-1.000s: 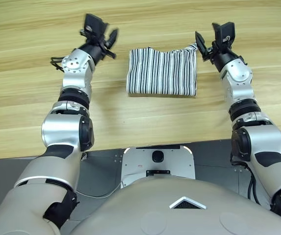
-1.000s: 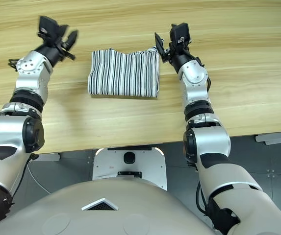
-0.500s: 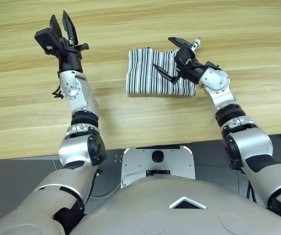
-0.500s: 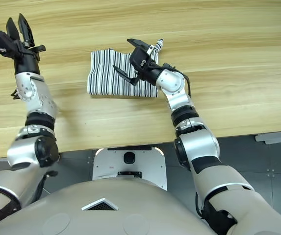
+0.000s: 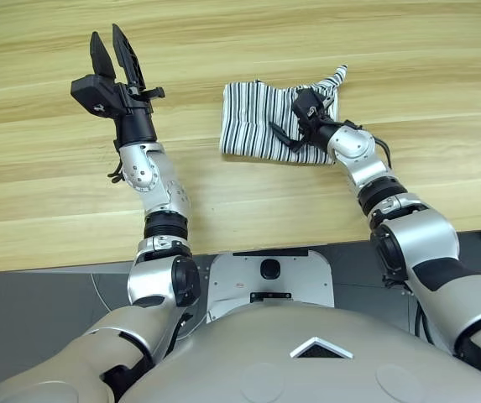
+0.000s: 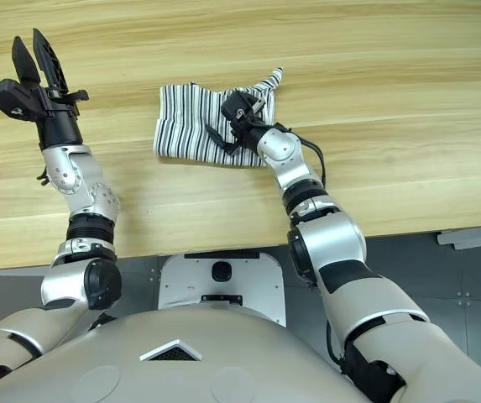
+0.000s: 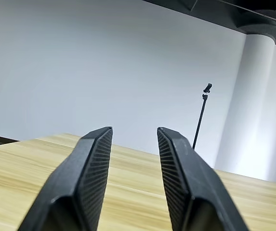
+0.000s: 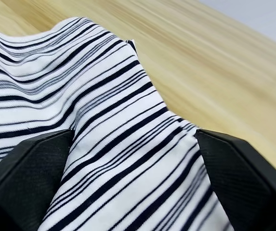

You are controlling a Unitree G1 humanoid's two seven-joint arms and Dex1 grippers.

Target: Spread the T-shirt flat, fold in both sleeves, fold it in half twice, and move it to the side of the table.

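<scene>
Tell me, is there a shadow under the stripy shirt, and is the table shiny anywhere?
Left eye view: a thin dark shadow lines the near edge of the shirt on the table; the wood shows no bright glare. Right wrist view: soft grey shading sits in the shirt's folds. Left wrist view: the wall is evenly lit.

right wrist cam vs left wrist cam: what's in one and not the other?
Right wrist: the striped T-shirt, rumpled, lying between the spread fingers of the right tool.
Left wrist: the left tool, open and empty, raised and aimed across the room at a white wall, a thin stand and a pillar.
Both: the wooden table, and an open tool in the foreground.
</scene>
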